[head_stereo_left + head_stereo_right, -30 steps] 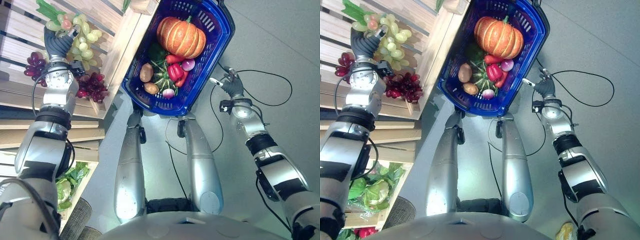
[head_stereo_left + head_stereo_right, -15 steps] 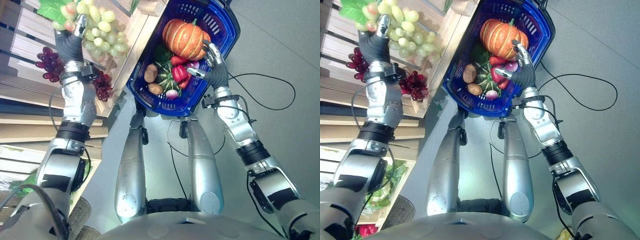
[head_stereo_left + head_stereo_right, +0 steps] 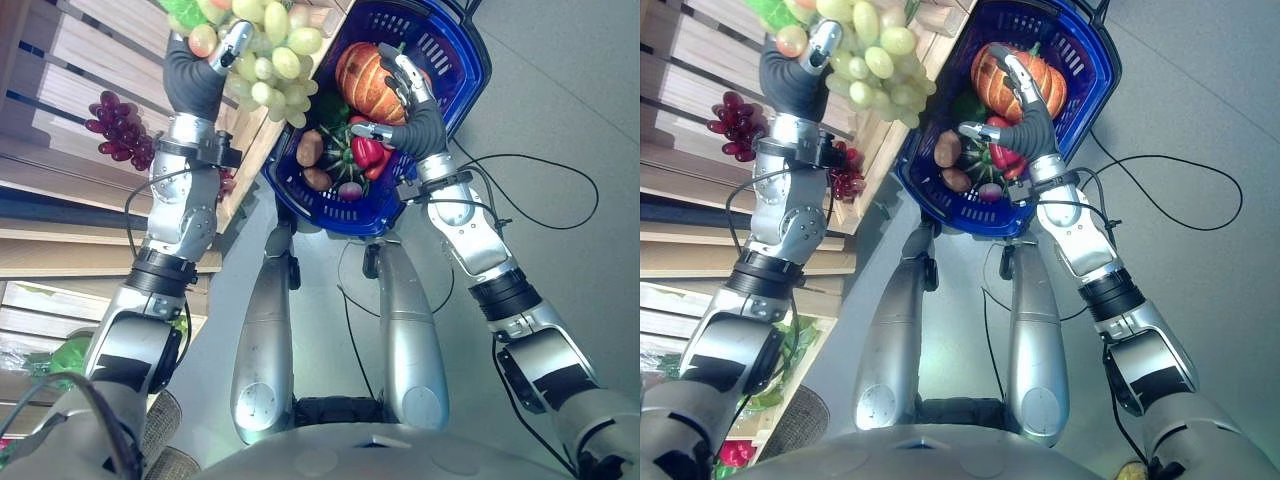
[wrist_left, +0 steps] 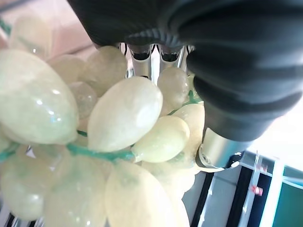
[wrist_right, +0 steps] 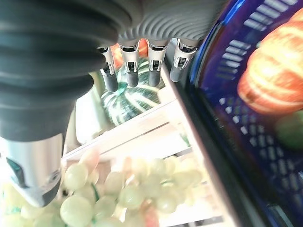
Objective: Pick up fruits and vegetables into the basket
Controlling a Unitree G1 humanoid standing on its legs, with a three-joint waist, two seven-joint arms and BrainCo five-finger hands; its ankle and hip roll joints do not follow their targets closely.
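- Far left I see dark red grapes (image 3: 122, 128) lying on the wooden shelf (image 3: 60, 170).
- My left hand (image 3: 200, 75) is curled round the green grape bunch (image 3: 268, 60), lifted beside the shelf's edge, just short of the blue basket (image 3: 455, 85).
- My right hand (image 3: 408, 95), fingers straight, hovers over the pumpkin (image 3: 362, 75), potato (image 3: 309, 147) and red pepper (image 3: 366, 152) inside.

Green grapes (image 4: 123, 118) in left hand (image 4: 227, 71)

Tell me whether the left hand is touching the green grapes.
Touching. The left wrist view shows the left hand with fingers curled round the green grapes.
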